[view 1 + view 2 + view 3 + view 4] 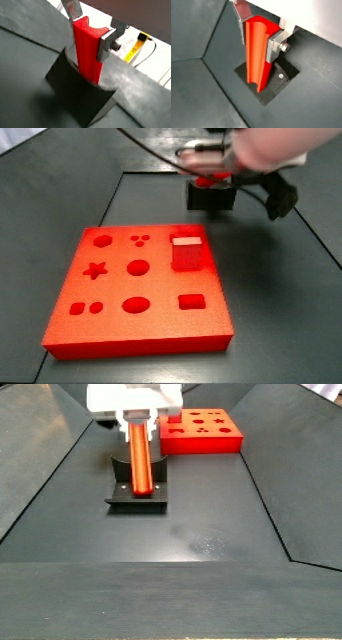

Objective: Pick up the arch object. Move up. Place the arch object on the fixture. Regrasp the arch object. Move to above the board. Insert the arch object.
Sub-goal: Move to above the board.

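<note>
Tool: the tool (261,35) sits over the fixture (136,492), its silver fingers (107,47) clamped on the upper end of the arch object (256,52).
Arch object: a long red bar standing nearly upright in both wrist views, its lower end down on the fixture; in a side view (139,456) it runs from the tool down to the fixture's base plate.
Fixture: black, on the dark tabletop (201,524); in a side view (210,197) it lies at about 1 o'clock from the board.
Board: the red board (134,288) lies well apart from the fixture, with star, round and square holes.
Around: a short red block (186,252) stands on the board; a yellow item with a cable (137,46) lies off the tabletop's edge.
In the way: nothing lies between fixture and board.
</note>
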Controlling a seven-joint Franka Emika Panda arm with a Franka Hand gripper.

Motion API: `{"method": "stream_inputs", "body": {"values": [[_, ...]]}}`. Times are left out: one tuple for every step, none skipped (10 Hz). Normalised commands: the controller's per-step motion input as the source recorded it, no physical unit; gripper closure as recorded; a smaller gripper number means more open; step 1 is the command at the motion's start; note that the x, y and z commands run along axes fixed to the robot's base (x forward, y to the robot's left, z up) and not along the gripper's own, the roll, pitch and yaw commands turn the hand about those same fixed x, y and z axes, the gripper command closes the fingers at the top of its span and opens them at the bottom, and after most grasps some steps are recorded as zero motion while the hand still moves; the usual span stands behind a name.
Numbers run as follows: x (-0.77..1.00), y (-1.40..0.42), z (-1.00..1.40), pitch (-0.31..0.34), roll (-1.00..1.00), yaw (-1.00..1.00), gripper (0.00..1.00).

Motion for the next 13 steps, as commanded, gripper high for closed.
{"method": "stream_inputs", "body": {"values": [[-0.10,-0.15,1.00,-0.183,0.03,0.11,1.00],[-0.10,-0.15,1.00,-0.195,0.01,0.05,1.00],[-0.11,-0.14,1.00,-0.189,0.01,0.01,1.00],[-0.11,-0.14,1.00,-0.169,0.00,-0.03,1.00],[-0.11,-0.13,1.00,-0.135,-0.01,-0.06,1.00],[-0.11,-0.12,1.00,-0.081,0.00,-0.10,1.00],[-0.10,-0.11,1.00,-0.042,-0.01,-0.12,1.00],[-0.10,-0.10,1.00,0.010,-0.01,-0.12,1.00],[-0.10,-0.09,1.00,0.036,-0.01,-0.12,1.00],[-0.10,-0.08,1.00,0.087,-0.02,-0.09,1.00],[-0.08,-0.07,0.89,0.118,-0.03,-0.07,1.00],[-0.05,-0.03,0.64,0.144,-0.04,-0.03,1.00],[-0.04,-0.03,0.52,0.150,-0.04,-0.01,1.00]]}}
